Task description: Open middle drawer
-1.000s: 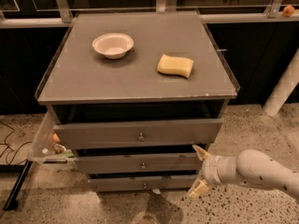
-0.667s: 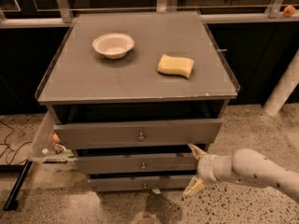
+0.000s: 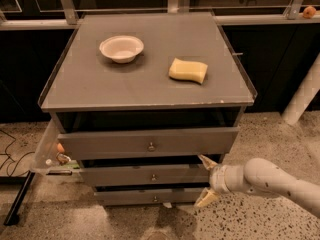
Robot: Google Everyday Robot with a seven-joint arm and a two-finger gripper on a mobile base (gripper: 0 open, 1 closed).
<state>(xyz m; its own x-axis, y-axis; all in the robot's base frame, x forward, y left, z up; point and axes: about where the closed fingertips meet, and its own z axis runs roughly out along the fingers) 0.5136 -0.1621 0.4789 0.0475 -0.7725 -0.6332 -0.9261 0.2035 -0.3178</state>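
Speckled floor, grey cabinet [image 3: 150,84]; white bowl [image 3: 121,48] and yellow sponge [image 3: 188,70] sit apart on its top. Middle drawer [image 3: 125,176] lies between the wider top drawer [image 3: 110,144] and narrower bottom drawer [image 3: 130,197]. Gripper [image 3: 206,180] at its right end, fingers spread apart, gripping nothing.

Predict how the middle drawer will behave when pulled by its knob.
The middle drawer looks like a rigid flat-fronted box, so it likely slides straight without flexing. Its knob is small and round, so a grip may slip off. The open end effector sits at the drawer's right edge, away from the knob.
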